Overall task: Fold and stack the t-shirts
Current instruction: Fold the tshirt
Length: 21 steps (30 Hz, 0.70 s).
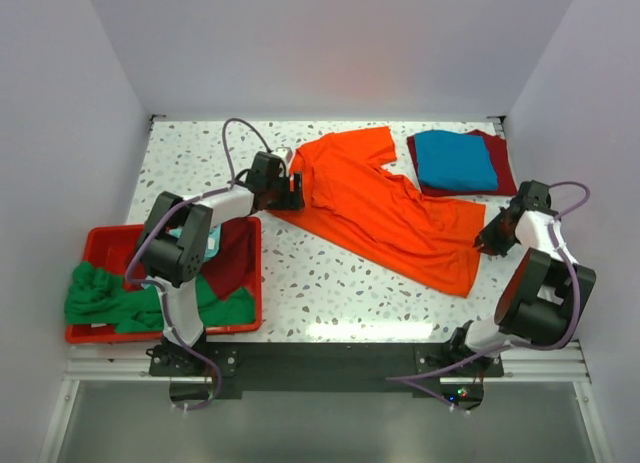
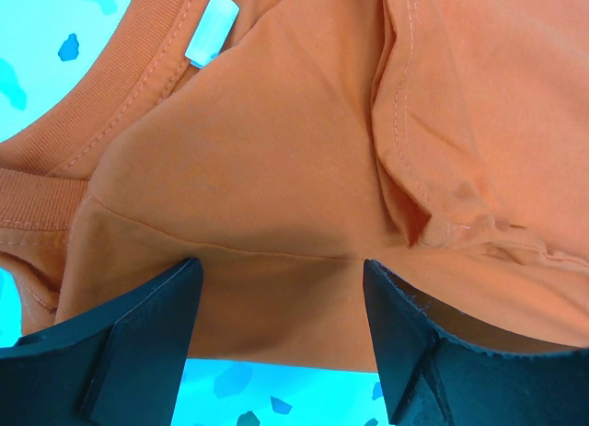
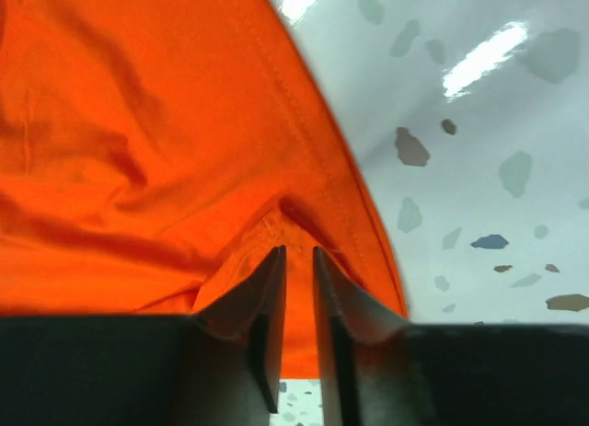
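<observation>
The bright orange t-shirt (image 1: 385,208) lies spread diagonally across the middle of the table. My left gripper (image 1: 290,193) is at its collar and shoulder end. In the left wrist view the jaws (image 2: 278,265) stand wide open, with the orange cloth (image 2: 276,150) lying between them. My right gripper (image 1: 485,238) is at the middle of the shirt's right hem edge. In the right wrist view its jaws (image 3: 299,251) are almost closed, holding nothing, just above the orange cloth (image 3: 138,150). A folded blue t-shirt (image 1: 455,158) lies on a folded dark red t-shirt (image 1: 507,178) at the back right.
A red plastic bin (image 1: 100,235) stands at the near left and holds a crumpled green t-shirt (image 1: 100,293) and a dark red one (image 1: 235,258). The left arm reaches over the bin. White walls close in the table on three sides.
</observation>
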Tool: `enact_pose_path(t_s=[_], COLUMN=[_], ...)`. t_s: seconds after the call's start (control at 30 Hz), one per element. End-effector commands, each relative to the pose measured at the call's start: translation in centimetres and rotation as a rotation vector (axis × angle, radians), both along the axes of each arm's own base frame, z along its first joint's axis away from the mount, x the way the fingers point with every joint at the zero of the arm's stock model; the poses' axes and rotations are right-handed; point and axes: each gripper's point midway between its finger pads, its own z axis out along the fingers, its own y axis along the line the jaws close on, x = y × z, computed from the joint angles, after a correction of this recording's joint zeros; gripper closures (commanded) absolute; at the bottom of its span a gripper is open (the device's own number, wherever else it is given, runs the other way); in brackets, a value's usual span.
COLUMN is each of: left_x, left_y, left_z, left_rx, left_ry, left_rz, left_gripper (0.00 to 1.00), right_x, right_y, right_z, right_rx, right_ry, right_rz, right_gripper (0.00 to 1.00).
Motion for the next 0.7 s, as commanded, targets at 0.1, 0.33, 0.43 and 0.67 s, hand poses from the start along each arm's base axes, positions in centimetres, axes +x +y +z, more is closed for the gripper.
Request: enact_pose_path(t_s=[0.1,0.33,0.43,0.67], left_x=[-1.9,-2.0,-2.0,-2.0], left_y=[1.7,1.5,1.5,1.4], left_z=[-1.5,-1.6,-1.7,-1.6], left_rx=[0.033,0.023,0.025,0.023], left_ry=[0.076,0.077,0.08,0.081], left_rz=[0.039,0.035,0.034,0.03], left_gripper=[0.24,0.24,0.24,0.24], right_x=[2.1,2.0,1.8,2.4], right_y=[0.8,1.0,1.1,1.1], right_z=[0.0,-1.7,-2.6,-4.0], right_rx=[0.062,0.087,0.091,0.114], right_ry=[-0.076,-0.047,-0.028,-0.025], right_rz=[0.056,0.071,0.074,0.07], right_gripper=[0.64,0.6,0.6,0.65])
